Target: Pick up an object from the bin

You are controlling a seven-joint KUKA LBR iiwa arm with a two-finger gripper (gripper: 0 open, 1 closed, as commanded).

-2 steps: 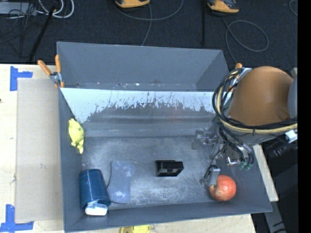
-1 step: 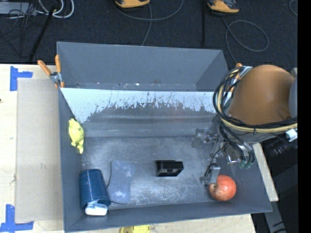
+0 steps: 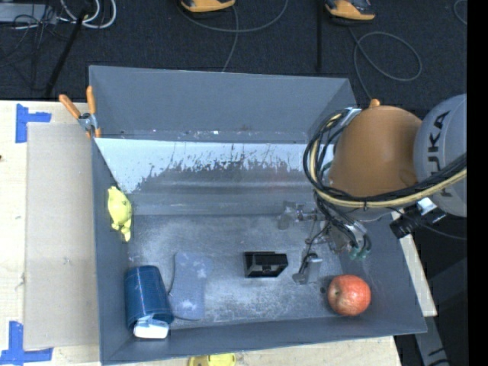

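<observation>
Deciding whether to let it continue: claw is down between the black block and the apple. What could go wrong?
1. The claw sits between the black block and the red apple, seemingly over neither, so a grasp here may catch nothing.
2. The red apple is round and close by; a nudge could roll it toward the bin's right wall.

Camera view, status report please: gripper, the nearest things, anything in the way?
Gripper down at the right of the bin. Small black block beside it, view-left; red apple view-right and lower. Nothing lying over either.
</observation>
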